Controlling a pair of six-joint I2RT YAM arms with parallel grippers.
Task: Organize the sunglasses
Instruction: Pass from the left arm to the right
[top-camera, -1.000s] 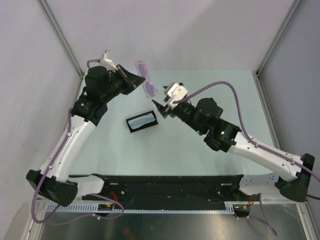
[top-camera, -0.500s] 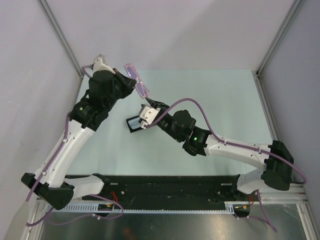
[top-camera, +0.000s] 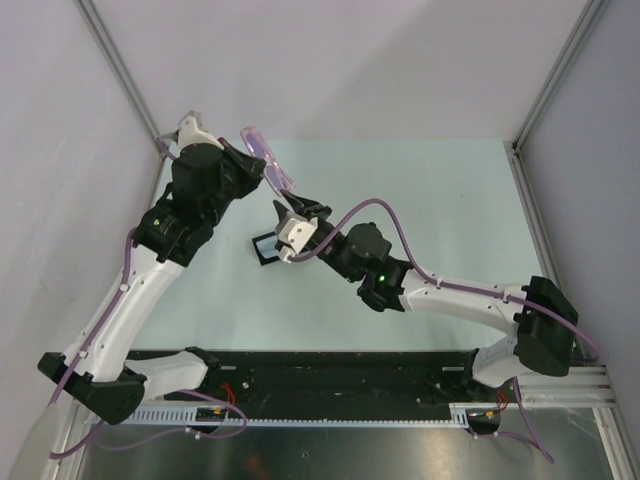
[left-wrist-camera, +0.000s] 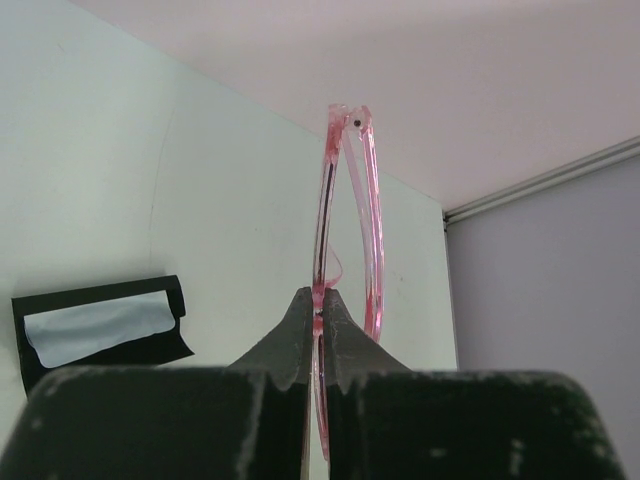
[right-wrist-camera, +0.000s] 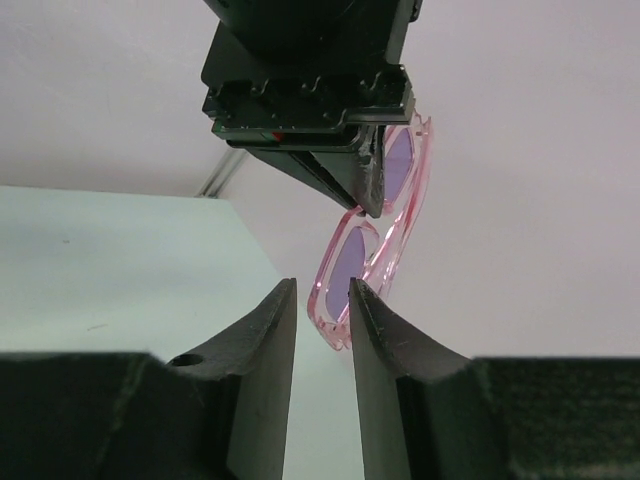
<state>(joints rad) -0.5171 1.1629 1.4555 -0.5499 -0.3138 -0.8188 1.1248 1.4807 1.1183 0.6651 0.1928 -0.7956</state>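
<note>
One pair of sunglasses (left-wrist-camera: 345, 230), with two purple-tinted lenses (right-wrist-camera: 352, 262) in its pink frame

One black oblong case (left-wrist-camera: 100, 293), and one light blue cloth (left-wrist-camera: 95, 328) lying in it

Two robot arms: one left arm (top-camera: 140, 280) and one right arm (top-camera: 460, 297)

Two grippers: one left gripper (left-wrist-camera: 318, 310) and one right gripper (right-wrist-camera: 320, 290), each with two dark fingers (right-wrist-camera: 265, 350), four fingers in all

Two purple cables (top-camera: 400, 215), one running along each arm

Two wrist cameras' worth of views, plus one overhead

One pale green table (top-camera: 450, 220) under all of it, counted once
</note>
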